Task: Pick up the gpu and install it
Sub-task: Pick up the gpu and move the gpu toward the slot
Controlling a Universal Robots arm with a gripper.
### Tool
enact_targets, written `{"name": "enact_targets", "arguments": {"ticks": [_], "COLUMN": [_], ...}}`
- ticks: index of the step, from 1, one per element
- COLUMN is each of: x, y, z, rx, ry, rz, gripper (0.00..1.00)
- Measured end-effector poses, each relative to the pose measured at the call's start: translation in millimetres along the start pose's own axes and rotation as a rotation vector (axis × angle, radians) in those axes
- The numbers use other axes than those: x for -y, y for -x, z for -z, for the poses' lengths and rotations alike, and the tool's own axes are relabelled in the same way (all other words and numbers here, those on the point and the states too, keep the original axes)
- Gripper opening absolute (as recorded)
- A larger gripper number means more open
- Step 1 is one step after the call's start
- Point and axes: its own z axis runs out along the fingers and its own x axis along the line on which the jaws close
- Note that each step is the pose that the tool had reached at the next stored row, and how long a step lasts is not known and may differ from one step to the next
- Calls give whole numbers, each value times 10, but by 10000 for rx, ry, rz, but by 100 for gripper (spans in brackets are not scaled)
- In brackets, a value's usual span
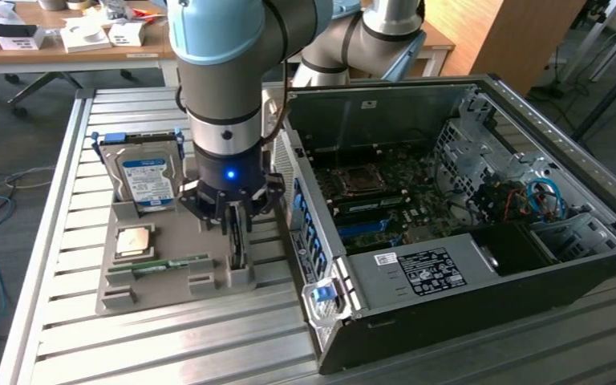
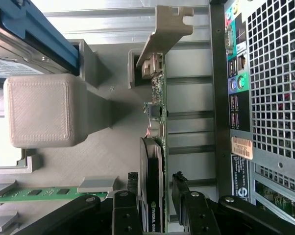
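Gpu [image 2: 152,176] upright in grey tray [image 1: 171,242]

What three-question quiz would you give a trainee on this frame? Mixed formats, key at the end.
1. True or false: the gpu stands on edge in the grey holder tray and is not yet in the computer case.
2. Pick one. The gripper is:
A) shut on the gpu
B) open, with a finger on each side of the gpu
C) open, above the computer case
3. One word: on which side of the exterior view does the computer case sit?

Key: 1 true; 2 B; 3 right.
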Motion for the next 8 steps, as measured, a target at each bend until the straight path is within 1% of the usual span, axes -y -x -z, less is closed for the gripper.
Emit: {"name": "enact_targets", "arguments": {"ticks": [8], "x": [-34], "y": [-3], "z": [-10], "rx": [0], "ry": [10], "rz": [-1], "gripper": [42]}}
